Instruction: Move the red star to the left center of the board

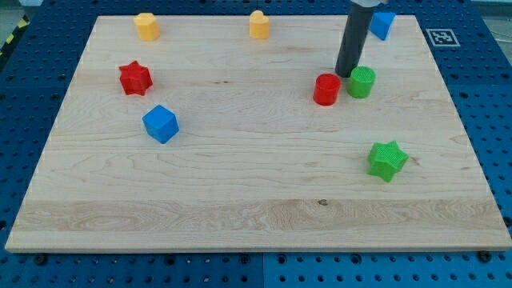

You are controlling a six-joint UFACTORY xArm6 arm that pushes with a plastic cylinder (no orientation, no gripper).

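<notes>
Nearest you, the bottom stretch of the tabletop point(240, 216) carried no blocks at all; the first thing you met going up the view was the green star point(387, 159) at the view's right. Above that, on the left, sat the blue cube point(161, 123), and just up and left of it the red star point(135, 78), the block you were asked to shift. It lay close to the left edge but in the upper half, so it sat above the left centre, not on it. Across the board at much the same depth stood the red cylinder point(326, 89) and the green cylinder point(362, 82), near each other, with my tip point(346, 75) coming down just behind the gap between them, well apart from the red star. There was no claw on this arm, only the dark rod, so nothing could be open, closed or gripping. Farthest back, along the top edge, you had two yellow blocks point(146, 26) point(258, 24) whose shape was hard to make out, and a blue block point(382, 23) partly hidden behind the rod. By my judgement the task was at the approach step: you would need to bring the tip across to the star's upper side, clear of the blue cube, then push it down the view toward the middle of the left edge.
</notes>
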